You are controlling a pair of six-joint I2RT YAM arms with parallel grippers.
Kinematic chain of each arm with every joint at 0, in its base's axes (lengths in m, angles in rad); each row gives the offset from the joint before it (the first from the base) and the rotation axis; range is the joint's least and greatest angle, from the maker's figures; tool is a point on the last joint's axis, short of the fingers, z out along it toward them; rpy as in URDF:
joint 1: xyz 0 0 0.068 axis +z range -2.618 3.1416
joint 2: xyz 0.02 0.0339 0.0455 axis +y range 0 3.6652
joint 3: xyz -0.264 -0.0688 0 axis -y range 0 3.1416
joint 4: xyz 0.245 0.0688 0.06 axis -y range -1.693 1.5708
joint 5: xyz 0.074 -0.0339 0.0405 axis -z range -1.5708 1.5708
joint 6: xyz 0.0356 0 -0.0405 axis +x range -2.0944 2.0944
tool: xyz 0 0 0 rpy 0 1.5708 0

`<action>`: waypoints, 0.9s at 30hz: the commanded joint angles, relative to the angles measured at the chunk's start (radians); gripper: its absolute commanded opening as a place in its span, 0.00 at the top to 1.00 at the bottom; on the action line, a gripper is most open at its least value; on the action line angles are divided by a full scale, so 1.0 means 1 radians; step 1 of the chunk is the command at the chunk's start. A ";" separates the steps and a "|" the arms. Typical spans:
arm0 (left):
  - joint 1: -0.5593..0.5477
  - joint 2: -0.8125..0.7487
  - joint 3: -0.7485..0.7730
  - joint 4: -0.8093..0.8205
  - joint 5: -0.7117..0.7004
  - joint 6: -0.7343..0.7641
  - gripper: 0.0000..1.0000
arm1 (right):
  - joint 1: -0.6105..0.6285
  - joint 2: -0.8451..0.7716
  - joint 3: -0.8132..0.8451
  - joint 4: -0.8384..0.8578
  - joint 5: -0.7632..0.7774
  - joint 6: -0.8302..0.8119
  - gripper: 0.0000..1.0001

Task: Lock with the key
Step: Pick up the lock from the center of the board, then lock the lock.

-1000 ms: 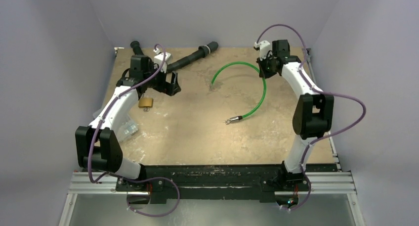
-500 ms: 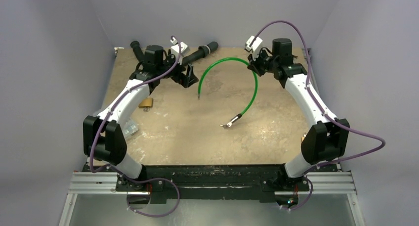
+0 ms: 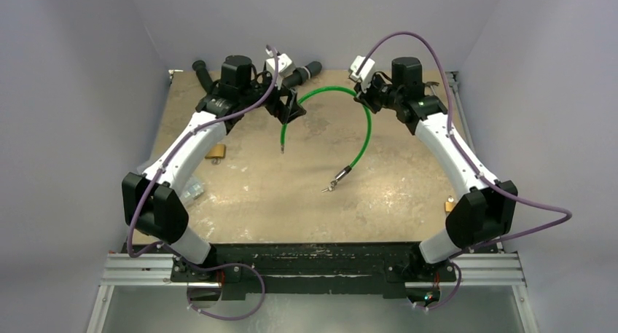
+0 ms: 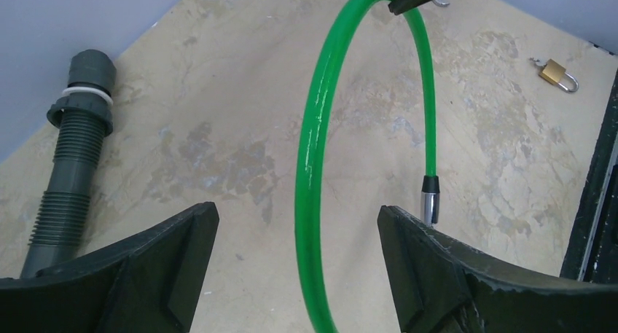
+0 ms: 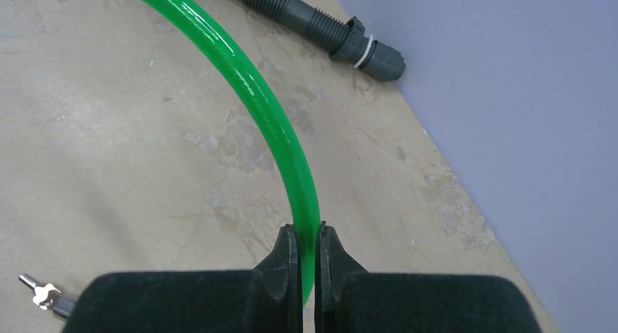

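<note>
Your right gripper [image 5: 306, 240] is pressed together on the green cable [image 5: 251, 85], pinching it at the far right shoulder of its arch. Your left gripper [image 4: 297, 227] is spread wide. The cable's left leg runs up between its jaws, and neither jaw appears to touch it.

From the right grip, the cable's right leg hangs down to a metal end piece [image 3: 331, 185] that seems to rest on the table [image 3: 291, 216] near the middle. The left leg ends in a silver tip [image 4: 431, 202] hanging free above the table.

A padlock [image 4: 555, 72] lies alone on the table at the left, well apart from both grippers, with your left arm passing above it. From here you cannot tell whether its shackle is shut. The key shows at the metal end piece of the green cable.

Judged from this, the locking itself has not begun. You still have to get the cable's silver tip into the metal end piece and turn the key.

No container shows clearly. A small clear object [image 3: 191, 192] sits near the left edge, and you cannot tell what it is or whether it holds anything. A grey pipe [image 3: 302, 73] lies at the far edge.
</note>
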 commanded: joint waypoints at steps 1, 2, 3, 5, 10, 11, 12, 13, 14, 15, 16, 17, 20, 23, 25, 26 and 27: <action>-0.029 -0.010 -0.005 -0.002 -0.033 0.009 0.16 | 0.015 -0.070 0.040 0.082 -0.033 0.004 1.00; -0.038 -0.009 -0.005 -0.002 -0.051 0.007 0.18 | 0.018 -0.077 0.039 0.086 -0.038 0.006 1.00; -0.044 -0.009 -0.005 -0.003 -0.066 0.004 0.21 | 0.023 -0.082 0.037 0.091 -0.041 0.008 1.00; -0.056 -0.011 -0.004 -0.014 -0.083 0.003 0.29 | 0.029 -0.090 0.034 0.099 -0.045 0.010 1.00; -0.063 -0.020 -0.002 -0.055 -0.124 -0.036 0.69 | 0.031 -0.116 0.015 0.130 -0.064 0.028 1.00; -0.063 -0.025 -0.002 -0.060 -0.132 -0.048 0.78 | 0.031 -0.122 0.008 0.138 -0.067 0.030 1.00; -0.063 -0.033 -0.006 -0.063 -0.136 -0.062 0.88 | 0.031 -0.130 0.000 0.147 -0.067 0.034 1.00; -0.063 -0.042 -0.010 -0.063 -0.137 -0.079 0.99 | 0.031 -0.136 -0.007 0.157 -0.067 0.040 1.00; -0.063 -0.053 -0.014 -0.062 -0.137 -0.100 1.00 | 0.031 -0.142 -0.015 0.167 -0.066 0.047 1.00; -0.063 -0.066 -0.018 -0.055 -0.140 -0.120 1.00 | 0.030 -0.145 -0.023 0.178 -0.066 0.056 1.00; -0.062 -0.081 -0.023 -0.041 -0.149 -0.159 1.00 | 0.031 -0.146 -0.029 0.191 -0.065 0.091 1.00; -0.061 -0.096 -0.027 -0.026 -0.158 -0.194 1.00 | 0.031 -0.147 -0.031 0.205 -0.063 0.136 1.00; -0.060 -0.149 -0.040 0.047 -0.207 -0.299 1.00 | 0.029 -0.141 -0.039 0.250 -0.043 0.289 0.60; -0.061 -0.205 -0.060 0.142 -0.273 -0.398 1.00 | 0.021 -0.138 -0.050 0.263 0.004 0.458 0.22; -0.061 -0.220 -0.052 0.170 -0.337 -0.456 1.00 | 0.014 -0.151 -0.081 0.281 0.035 0.585 0.07; -0.061 -0.224 -0.043 0.176 -0.361 -0.478 1.00 | 0.012 -0.159 -0.097 0.288 0.047 0.650 0.03; -0.062 -0.228 -0.032 0.181 -0.383 -0.496 1.00 | 0.008 -0.168 -0.117 0.293 0.062 0.711 0.02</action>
